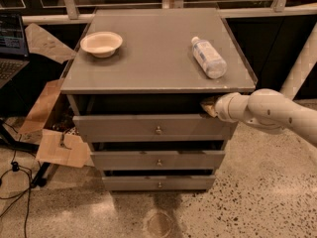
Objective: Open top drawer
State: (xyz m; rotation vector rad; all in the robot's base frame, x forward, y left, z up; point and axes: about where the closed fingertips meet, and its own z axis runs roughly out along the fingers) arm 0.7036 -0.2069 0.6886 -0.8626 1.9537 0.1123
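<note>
The top drawer [124, 127] is a grey wooden front with a small round metal knob [158, 130] at its centre. It stands pulled out a little from the cabinet, with a dark gap above it. My gripper [207, 106] reaches in from the right on a white arm [270, 112]. Its tip sits in the dark gap at the drawer's upper right corner, just under the cabinet top.
On the cabinet top [153, 48] a cream bowl [101, 43] stands at back left and a plastic bottle [208, 57] lies at right. The middle drawer [157, 160] and bottom drawer [158, 183] sit below. Cardboard [62, 150], cables and a laptop [11, 48] are at left.
</note>
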